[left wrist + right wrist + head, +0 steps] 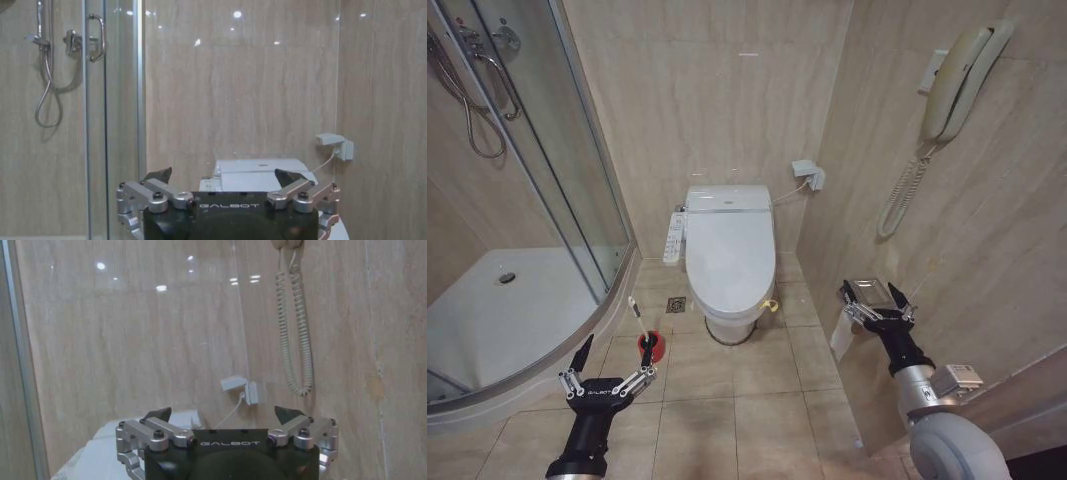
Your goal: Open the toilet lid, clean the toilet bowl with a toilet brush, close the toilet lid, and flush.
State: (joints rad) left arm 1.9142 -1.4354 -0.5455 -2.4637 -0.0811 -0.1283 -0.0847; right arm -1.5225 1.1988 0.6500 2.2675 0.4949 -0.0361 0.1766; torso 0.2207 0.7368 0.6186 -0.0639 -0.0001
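While the lid (730, 252) lies shut at twelve o'clock and the brush (643, 334) stands at ten, both the left gripper (609, 366) and right gripper (879, 303) hover spread and empty, so lid-opening seems next, needing a reach forward.

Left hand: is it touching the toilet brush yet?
Apart. In the head view the left hand is open and sits short of the toilet brush, with only its right fingertip overlapping the red holder in the view.
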